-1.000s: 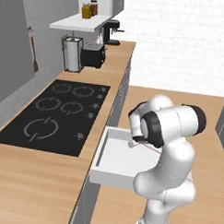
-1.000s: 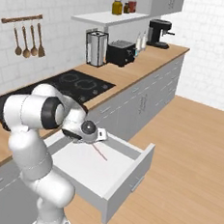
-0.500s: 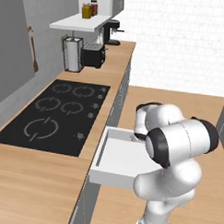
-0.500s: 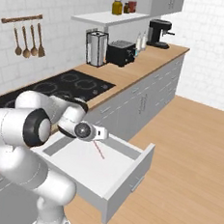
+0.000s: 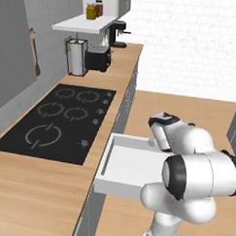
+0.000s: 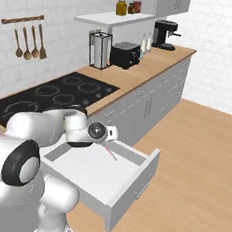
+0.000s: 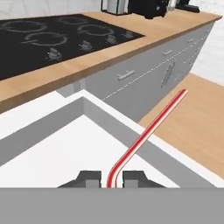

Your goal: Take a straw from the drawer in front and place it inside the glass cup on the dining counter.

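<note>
The drawer (image 6: 113, 177) stood open below the near cooktop counter. Above it the gripper (image 7: 112, 179) was pinched tight on the straw (image 7: 147, 133) near its bend; light, probably slippery, easily crushed.
</note>
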You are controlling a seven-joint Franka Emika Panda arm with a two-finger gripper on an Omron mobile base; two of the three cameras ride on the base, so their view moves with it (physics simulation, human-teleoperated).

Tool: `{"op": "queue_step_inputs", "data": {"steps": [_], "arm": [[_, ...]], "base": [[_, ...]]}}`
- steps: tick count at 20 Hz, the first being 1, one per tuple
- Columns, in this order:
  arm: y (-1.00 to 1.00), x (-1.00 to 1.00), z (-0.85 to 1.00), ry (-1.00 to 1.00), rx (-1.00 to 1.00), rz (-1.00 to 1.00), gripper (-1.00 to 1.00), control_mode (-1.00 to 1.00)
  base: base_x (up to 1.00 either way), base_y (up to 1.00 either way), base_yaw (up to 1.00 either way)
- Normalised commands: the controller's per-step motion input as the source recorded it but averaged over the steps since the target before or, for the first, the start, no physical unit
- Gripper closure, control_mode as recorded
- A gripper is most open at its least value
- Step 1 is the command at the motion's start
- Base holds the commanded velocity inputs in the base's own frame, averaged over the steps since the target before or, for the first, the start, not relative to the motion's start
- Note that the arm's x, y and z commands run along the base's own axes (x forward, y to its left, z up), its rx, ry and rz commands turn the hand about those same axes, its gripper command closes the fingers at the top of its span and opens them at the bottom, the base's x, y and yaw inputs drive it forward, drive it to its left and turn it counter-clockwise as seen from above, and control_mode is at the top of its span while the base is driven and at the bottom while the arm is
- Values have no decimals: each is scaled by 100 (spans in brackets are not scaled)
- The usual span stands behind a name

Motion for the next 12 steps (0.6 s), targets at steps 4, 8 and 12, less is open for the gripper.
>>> {"op": "queue_step_inputs", "data": {"steps": [4,8,12], "arm": [[-7,0,100,10,-2,20,100,-100],[0,-13,97,13,-3,10,100,-100],[18,-57,26,-3,2,-15,100,-100]], "base": [[0,0,0],[0,0,0],[0,0,0]]}}
